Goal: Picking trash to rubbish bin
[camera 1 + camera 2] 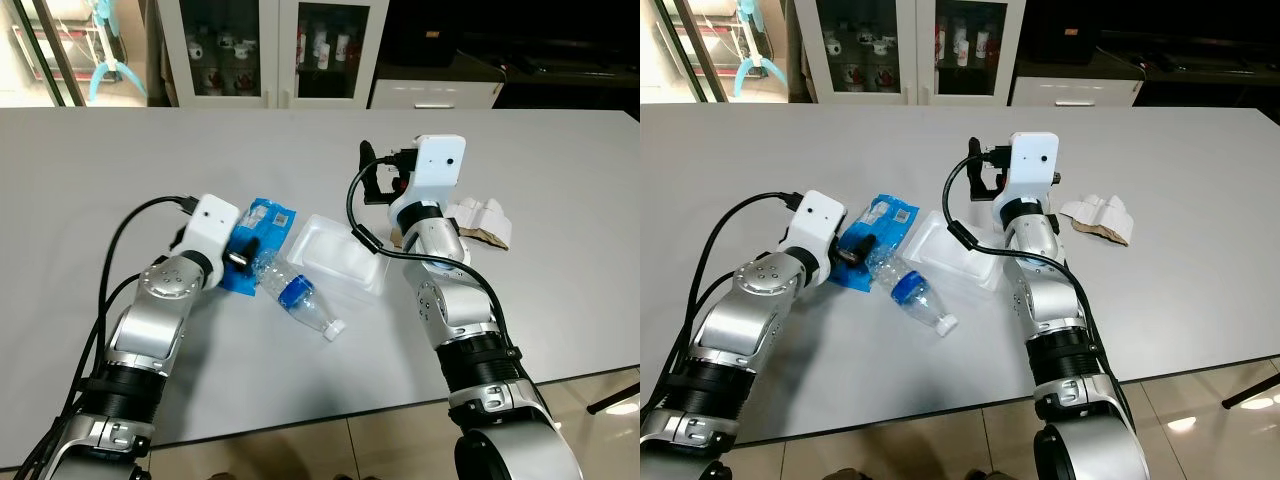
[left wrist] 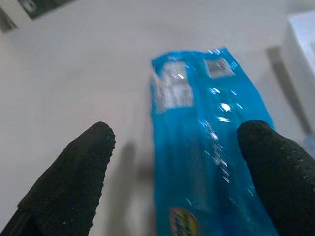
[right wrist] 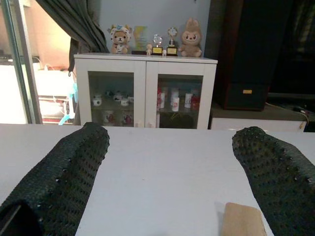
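On the grey worktop (image 1: 520,330) lies the trash, near the middle. A blue wrapper (image 1: 258,232) is flat on the surface, and at its 4 o'clock a clear plastic bottle (image 1: 293,293) with a blue label lies on its side, touching the wrapper. Just beside the bottle, at 1 o'clock from it, is a white plastic tray (image 1: 335,257), open side up. Well apart, at 3 o'clock of the tray, there is a crumpled white and brown paper (image 1: 482,223); the right arm hides part of it.

The left claw (image 2: 189,157) is low over the wrapper, with its fingers (image 2: 74,182) spread wide, one on each side of the blue film. It holds nothing. In the head views the white wrist housing covers most of this claw, so contact with the wrapper cannot be judged there.

The right claw (image 3: 170,162) is raised above the worktop, at 12 o'clock of the tray, pointing toward a white glass cabinet (image 3: 145,91) at the far wall. Its fingers are wide apart and empty.
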Motion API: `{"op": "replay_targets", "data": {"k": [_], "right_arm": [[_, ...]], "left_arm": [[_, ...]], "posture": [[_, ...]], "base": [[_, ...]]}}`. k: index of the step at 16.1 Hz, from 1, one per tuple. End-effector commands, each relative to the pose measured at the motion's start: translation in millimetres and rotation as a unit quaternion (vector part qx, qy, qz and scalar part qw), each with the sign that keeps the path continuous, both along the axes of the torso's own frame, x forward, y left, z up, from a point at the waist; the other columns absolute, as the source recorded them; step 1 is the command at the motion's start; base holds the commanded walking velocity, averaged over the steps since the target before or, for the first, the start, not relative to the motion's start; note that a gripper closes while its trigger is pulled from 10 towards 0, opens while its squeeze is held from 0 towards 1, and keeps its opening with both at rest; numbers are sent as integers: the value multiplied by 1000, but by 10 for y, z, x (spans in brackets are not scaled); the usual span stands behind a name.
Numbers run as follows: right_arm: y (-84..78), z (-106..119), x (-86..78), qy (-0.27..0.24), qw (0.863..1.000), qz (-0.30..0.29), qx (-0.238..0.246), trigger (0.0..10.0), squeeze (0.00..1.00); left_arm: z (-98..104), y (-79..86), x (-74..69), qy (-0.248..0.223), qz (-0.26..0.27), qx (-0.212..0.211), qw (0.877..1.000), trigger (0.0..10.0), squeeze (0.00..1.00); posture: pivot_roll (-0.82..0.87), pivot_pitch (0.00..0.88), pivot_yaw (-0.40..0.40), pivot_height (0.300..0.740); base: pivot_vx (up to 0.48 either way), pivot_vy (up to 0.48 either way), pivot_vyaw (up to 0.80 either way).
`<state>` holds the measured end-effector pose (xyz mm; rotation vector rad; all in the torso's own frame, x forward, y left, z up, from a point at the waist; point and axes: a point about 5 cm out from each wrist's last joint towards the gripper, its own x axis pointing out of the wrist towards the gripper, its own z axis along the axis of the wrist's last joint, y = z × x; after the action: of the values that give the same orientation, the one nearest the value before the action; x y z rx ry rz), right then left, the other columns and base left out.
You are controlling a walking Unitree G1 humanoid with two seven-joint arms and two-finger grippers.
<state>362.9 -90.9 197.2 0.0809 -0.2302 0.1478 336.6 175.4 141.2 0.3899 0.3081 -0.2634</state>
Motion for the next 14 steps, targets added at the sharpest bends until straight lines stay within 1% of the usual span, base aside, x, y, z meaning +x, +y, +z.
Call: {"op": "replay_targets", "data": {"k": [1, 3, 4, 6, 8, 11, 13, 14], "right_arm": [[-36, -35, 3, 11, 1000, -4, -7, 10000, 0], [-39, -34, 5, 11, 1000, -4, -7, 10000, 0], [-35, -37, 3, 12, 1000, -4, -6, 10000, 0], [-31, -39, 1, 12, 1000, -3, -6, 10000, 0], [-32, -40, -2, 12, 1000, -2, -6, 10000, 0], [-34, -34, -4, 12, 1000, -2, -7, 10000, 0], [-36, -38, -7, 12, 1000, -2, -7, 10000, 0], [-35, -39, -8, 12, 1000, -2, -7, 10000, 0]], "left_arm": [[-26, -44, -46, 21, -18, 3, 1000, 10000, 0], [-54, -47, -73, 38, -22, 12, 999, 10000, 0], [-98, -34, -85, 51, -19, 26, 998, 10000, 0], [-103, -27, -73, 53, -10, 38, 998, 10000, 0], [-82, -37, -51, 50, 2, 35, 998, 10000, 0], [-137, -37, -14, 58, 24, 26, 998, 10000, 0], [-208, -92, 37, 71, 37, -15, 997, 10000, 0], [-224, -97, 50, 73, 39, -19, 996, 10000, 0]], "posture": [[39, 41, -86, 740], [41, 41, -86, 740], [38, 40, -84, 740], [37, 41, -85, 740], [37, 43, -86, 740], [32, 44, -88, 740], [30, 44, -88, 740], [28, 43, -88, 740]], "base": [[0, 0, 0], [0, 0, 0], [0, 0, 0], [0, 0, 0], [0, 0, 0], [0, 0, 0], [0, 0, 0], [0, 0, 0]]}}
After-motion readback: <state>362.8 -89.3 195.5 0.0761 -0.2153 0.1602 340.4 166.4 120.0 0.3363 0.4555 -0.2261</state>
